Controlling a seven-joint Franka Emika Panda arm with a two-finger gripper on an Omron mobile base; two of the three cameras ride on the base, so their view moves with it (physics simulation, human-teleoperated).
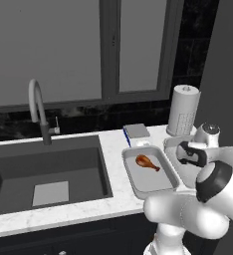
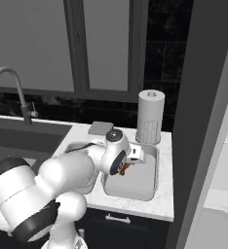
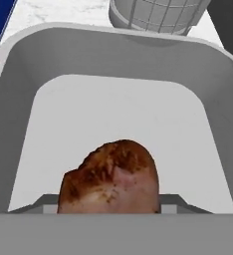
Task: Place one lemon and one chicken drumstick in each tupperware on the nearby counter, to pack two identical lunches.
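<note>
My gripper (image 3: 108, 204) is shut on a reddish-brown chicken drumstick (image 3: 110, 175), which hangs over the floor of the right tupperware (image 3: 113, 55). From the right base view the held drumstick (image 2: 124, 168) sits just under the hand, inside that tupperware's rim (image 2: 156, 168). The left tupperware (image 1: 133, 179) holds another chicken drumstick (image 1: 147, 162) lying on its floor. Both tubs stand side by side on the white counter (image 1: 113, 149), right of the sink. No lemon is in view.
A paper towel roll (image 1: 183, 109) stands just behind the right tub. A flat grey pad with a blue edge (image 1: 137, 132) lies behind the left tub. The dark sink (image 1: 49, 169) with its faucet (image 1: 39, 109) lies to the left. A tall dark panel (image 2: 203, 121) closes the right side.
</note>
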